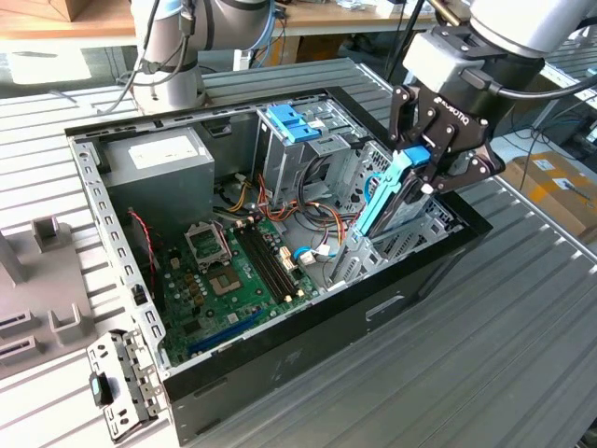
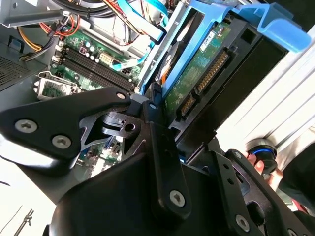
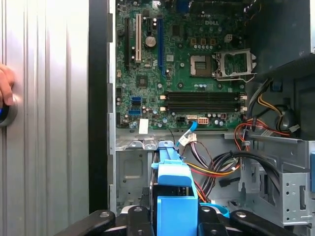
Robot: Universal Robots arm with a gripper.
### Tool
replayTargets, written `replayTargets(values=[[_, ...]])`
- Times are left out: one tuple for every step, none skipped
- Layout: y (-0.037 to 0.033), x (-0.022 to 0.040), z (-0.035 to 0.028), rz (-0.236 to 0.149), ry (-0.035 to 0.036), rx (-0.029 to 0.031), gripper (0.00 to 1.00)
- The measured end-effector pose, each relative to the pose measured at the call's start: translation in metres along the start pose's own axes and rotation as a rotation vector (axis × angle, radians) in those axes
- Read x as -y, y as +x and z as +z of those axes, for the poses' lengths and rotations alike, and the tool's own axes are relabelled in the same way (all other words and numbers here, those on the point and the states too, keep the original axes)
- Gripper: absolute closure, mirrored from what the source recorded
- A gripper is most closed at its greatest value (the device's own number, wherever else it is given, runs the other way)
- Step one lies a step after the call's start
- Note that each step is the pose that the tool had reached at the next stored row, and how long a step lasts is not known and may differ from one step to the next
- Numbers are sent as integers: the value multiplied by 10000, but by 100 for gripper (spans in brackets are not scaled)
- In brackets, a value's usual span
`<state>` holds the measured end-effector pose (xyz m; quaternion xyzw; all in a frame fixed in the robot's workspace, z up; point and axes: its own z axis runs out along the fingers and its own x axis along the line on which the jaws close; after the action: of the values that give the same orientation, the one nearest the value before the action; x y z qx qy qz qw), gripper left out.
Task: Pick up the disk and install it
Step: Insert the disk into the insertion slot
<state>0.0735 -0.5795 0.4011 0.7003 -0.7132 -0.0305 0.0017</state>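
surroundings: open case (image 1: 326, 347) lying on slatted metal counter (image 1: 494, 364); grey power supply (image 1: 154, 159) at the exterior view's left end, green motherboard (image 1: 242, 271) in the middle, blue tray (image 1: 293, 122) on top of the drive cage behind
in the way: red, yellow and black cables (image 1: 300, 211) bunched between motherboard and drive bay (image 1: 415, 233), close beside the disk's lower end
disk: disk (image 1: 390, 191) at the exterior view's right end of the case, steeply tilted, lower end down at the bay's metal walls; contact with the bay cannot be told
end effector: end effector (image 1: 422, 175) clenched on the disk near its upper end, black fingers (image 2: 165, 157) pressed on its edges
second wrist view extra: disk's green circuit-board face and connector row (image 2: 202, 73), blue rail along its edge
first wrist view extra: straight down the blue rail (image 3: 172, 183) to the bay floor, cables (image 3: 221, 167) just beside it, whole motherboard (image 3: 182, 64) beyond
both wrist views: a person's hand (image 3: 5, 86) on a round button (image 2: 261, 150) out on the counter, well apart from the case
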Motion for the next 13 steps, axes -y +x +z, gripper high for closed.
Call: replayTargets(values=[[0,-1,7,0,0,0,64],[1,0,16,0,0,0,64],[1,0,23,0,0,0,64],[1,0,33,0,0,0,64],[2,0,40,0,0,-1,64],[2,1,51,0,0,0,64],[2,1,57,0,0,0,64],[3,2,68,0,0,-1,64],[3,2,74,0,0,-1,64],[3,2,84,0,0,-1,64],[4,3,94,0,0,0,64],[4,3,98,1,0,-1,64],[4,3,104,0,0,-1,64]])
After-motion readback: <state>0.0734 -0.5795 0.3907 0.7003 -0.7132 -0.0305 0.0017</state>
